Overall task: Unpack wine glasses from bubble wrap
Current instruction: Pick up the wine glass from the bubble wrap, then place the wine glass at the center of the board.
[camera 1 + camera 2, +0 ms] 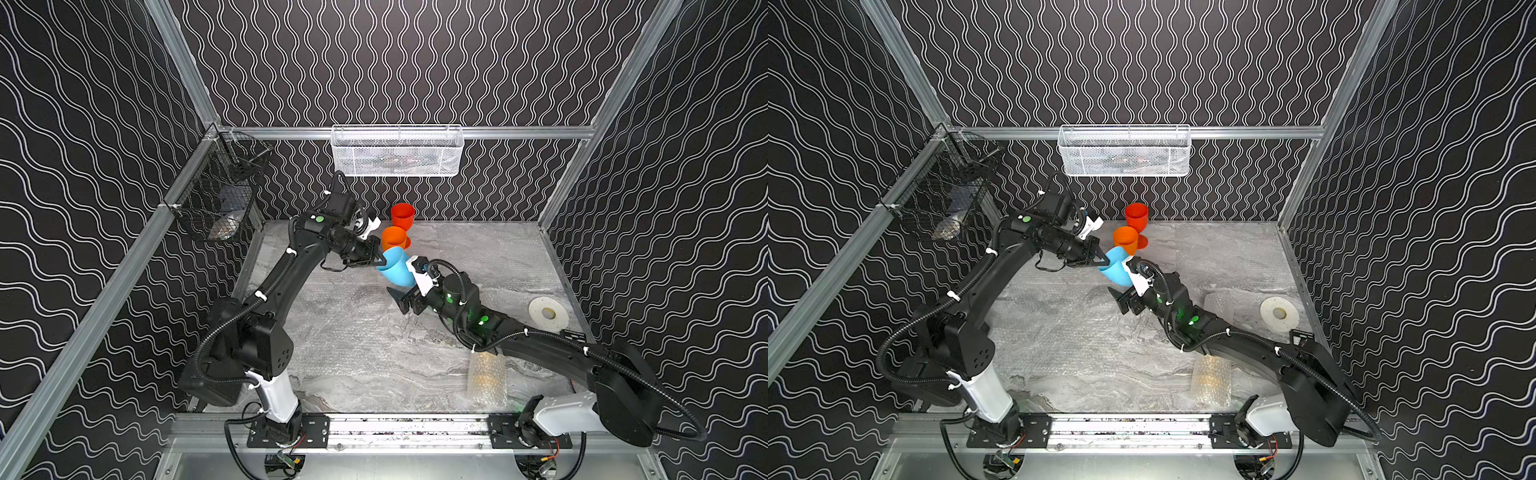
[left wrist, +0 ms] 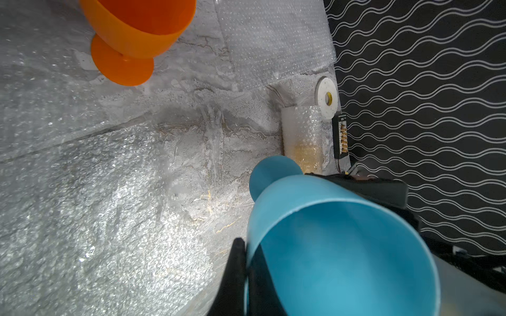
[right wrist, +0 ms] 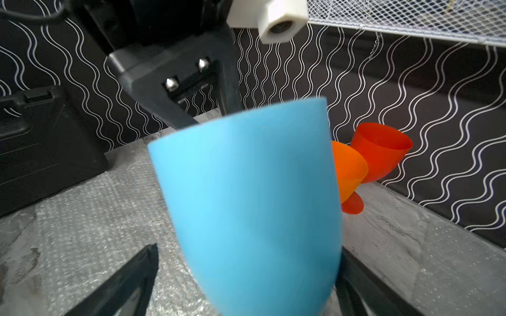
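The left gripper [image 1: 380, 262] pinched the bare blue glass [image 1: 397, 272] by its rim, tilted. The right gripper [image 3: 247, 249] had its jaws wide either side of the bowl — a hand-over, seemingly. Next it needed standing upright beside the orange glass [image 1: 394, 237], just beyond the left gripper — gently.

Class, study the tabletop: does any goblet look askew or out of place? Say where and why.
Yes. The light blue goblet leans steeply in mid-table, pinched at its rim by the left end effector, while the red goblet and orange goblet behind it stand upright. A wrapped goblet sits near the front.
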{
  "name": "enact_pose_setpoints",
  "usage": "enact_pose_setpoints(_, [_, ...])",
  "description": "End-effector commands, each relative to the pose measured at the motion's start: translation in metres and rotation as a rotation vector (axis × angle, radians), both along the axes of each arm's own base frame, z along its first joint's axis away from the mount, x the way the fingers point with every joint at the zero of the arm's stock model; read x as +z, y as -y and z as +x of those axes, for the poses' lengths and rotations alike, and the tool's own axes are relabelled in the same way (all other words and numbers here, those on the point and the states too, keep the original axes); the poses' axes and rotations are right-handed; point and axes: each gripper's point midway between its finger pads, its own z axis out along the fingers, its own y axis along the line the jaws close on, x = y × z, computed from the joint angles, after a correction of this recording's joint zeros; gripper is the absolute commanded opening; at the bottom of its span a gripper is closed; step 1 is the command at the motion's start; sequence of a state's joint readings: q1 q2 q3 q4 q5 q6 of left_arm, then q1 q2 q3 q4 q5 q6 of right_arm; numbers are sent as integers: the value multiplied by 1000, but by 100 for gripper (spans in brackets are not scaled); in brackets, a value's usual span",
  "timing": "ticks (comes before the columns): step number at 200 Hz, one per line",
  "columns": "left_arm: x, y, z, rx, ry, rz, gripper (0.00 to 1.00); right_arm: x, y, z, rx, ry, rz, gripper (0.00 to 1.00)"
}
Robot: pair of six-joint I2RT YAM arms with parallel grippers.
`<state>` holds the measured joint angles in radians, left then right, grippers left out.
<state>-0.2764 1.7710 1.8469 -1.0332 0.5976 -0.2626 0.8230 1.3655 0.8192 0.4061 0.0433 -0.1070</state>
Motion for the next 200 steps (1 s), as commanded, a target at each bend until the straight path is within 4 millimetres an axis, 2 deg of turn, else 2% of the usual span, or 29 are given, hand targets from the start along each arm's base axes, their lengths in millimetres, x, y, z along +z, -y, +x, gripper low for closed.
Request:
enact_pose_setpoints(1, [14,-3,15,33,83,16,0,-13,5,-15,29,-82,-12,97])
enact_pose_setpoints(42, [30,-4,31,70,178,107,0,-22,39,-23,-43,-136,7,97])
enact_pose_setpoints(58, [33,9,34,45,220,184,0,-26,58,-15,-110,-184,31,97])
enact_pose_setpoints(86, [26,36,45,-1,269,313,0,-31,93,6,-230,-273,76,96])
enact_pose_setpoints(119, [20,47,68,29,356,477,0,-28,126,23,-314,-333,148,96])
enact_pose_setpoints(145, [13,63,86,42,421,490,0,-31,134,31,-349,-378,164,96])
enact_pose_setpoints(200, [-14,82,126,84,499,514,0,-33,129,30,-325,-413,176,96])
